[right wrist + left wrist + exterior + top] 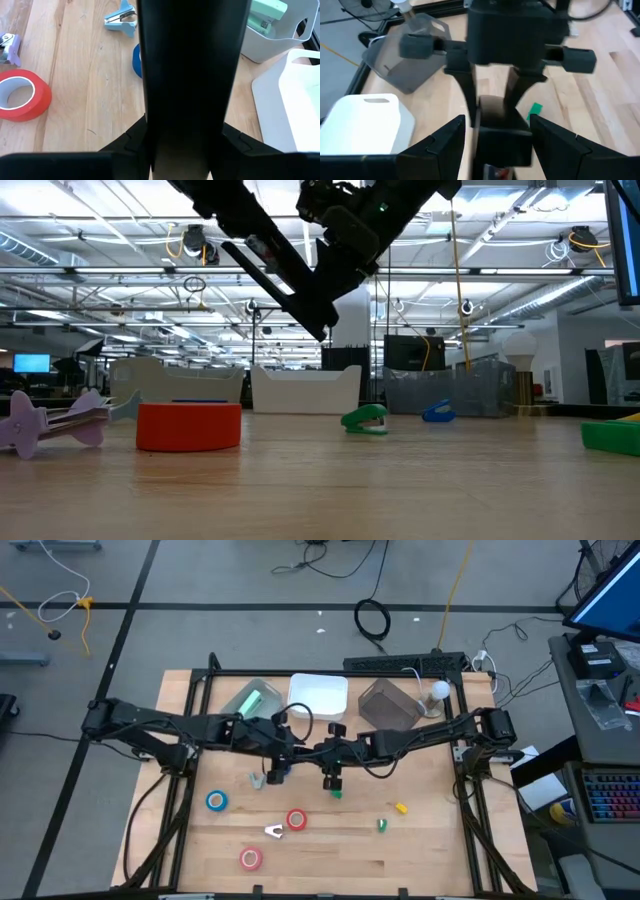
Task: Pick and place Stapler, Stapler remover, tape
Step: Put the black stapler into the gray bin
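Note:
A black stapler [192,75] hangs in the air over the table's middle, with my right gripper [492,92] shut on it. It reaches out toward my left gripper [495,145], which is open. The left fingers stand on either side of the stapler's other end [502,142], and a strip of table shows between one finger and the stapler. On the table lie a blue tape [217,801], a red tape [297,820] and a pink tape [250,858]. A pale stapler remover [273,831] and a blue-grey one [258,780] lie flat near them. My right gripper pinches one end of the black stapler [492,107] between its two fingers [467,95]. The fingers come slanting down from the table's right side. The stapler sticks out ahead of them toward the left gripper, lifted clear of the table.
Along the far edge stand a clear bin [250,700] holding a mint-green stapler [267,17], a white bin [318,698] and a grey bin [388,705], with a light bulb [440,690] beside them. Small green [381,825] and yellow [401,808] bits lie right of centre.

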Controlling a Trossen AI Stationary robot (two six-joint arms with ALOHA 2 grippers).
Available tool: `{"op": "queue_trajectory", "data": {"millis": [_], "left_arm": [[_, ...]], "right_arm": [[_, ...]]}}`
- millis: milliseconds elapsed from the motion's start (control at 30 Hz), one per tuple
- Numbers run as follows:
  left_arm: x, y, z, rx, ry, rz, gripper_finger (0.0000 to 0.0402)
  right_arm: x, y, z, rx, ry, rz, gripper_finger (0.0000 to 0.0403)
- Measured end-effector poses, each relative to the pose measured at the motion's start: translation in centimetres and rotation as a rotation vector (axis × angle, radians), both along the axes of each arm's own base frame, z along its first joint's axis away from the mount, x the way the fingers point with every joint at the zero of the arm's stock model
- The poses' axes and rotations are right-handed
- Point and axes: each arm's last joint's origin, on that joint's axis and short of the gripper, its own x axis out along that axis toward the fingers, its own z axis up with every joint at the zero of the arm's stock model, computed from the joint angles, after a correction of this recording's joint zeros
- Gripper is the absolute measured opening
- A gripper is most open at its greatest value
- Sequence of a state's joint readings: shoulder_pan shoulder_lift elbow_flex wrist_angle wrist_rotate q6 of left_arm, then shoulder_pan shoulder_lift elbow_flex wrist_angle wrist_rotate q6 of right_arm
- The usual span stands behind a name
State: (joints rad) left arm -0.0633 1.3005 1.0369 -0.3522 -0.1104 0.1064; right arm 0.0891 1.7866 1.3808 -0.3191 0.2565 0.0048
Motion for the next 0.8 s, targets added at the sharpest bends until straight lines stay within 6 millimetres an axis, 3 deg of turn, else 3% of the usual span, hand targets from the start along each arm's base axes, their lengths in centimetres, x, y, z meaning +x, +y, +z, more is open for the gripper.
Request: {"op": "queue_trajectory", "data": {"millis": [200,800], "left_arm": [[0.1,0.3,1.1,-0.003,0.018,0.011,0.0223],[1.1,0.1,-0.3,-0.024,0.067,-0.007,0.0221]], "right_arm": [[0.0,0.0,0.0,0.001,-0.002,-0.005,0.0129],[0.0,0.0,0.0,-0.001,0.001,0.001,0.0129]]}}
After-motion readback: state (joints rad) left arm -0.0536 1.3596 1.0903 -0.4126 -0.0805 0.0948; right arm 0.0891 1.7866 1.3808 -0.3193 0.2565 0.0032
